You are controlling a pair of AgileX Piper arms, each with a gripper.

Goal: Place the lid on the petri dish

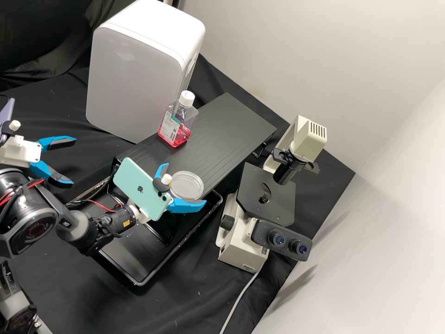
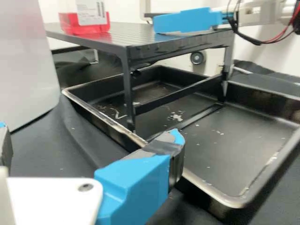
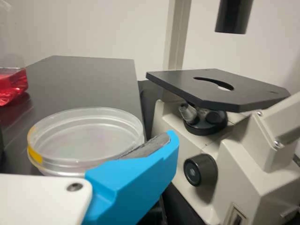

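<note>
Black cloth covers the bench (image 1: pixel 55 97), and a white box (image 1: pixel 139 60) stands at the back with pale walls behind it. From my station I see a raised black platform (image 1: pixel 222 134) standing in a shallow black tray (image 1: pixel 139 278). A flask of red liquid (image 1: pixel 176 123) with a white cap sits at the platform's left edge. The petri dish (image 1: pixel 186 184) rests flat near the platform's front edge, on the side toward the microscope (image 1: pixel 264 218).

The right gripper (image 1: pixel 186 183) has its jaws spread, one blue finger on each side of the dish. The nearer pad lies just beside the rim, and may be touching it, though I cannot be sure from the wrist view. I also cannot tell whether the lid is on the dish. A yellow mark (image 3: pixel 32 152) shows on the dish's side wall.

The left gripper (image 1: pixel 73 160) hangs with its jaws wide apart and holds nothing. It is well away from the dish, above the cloth beside the tray.
</note>
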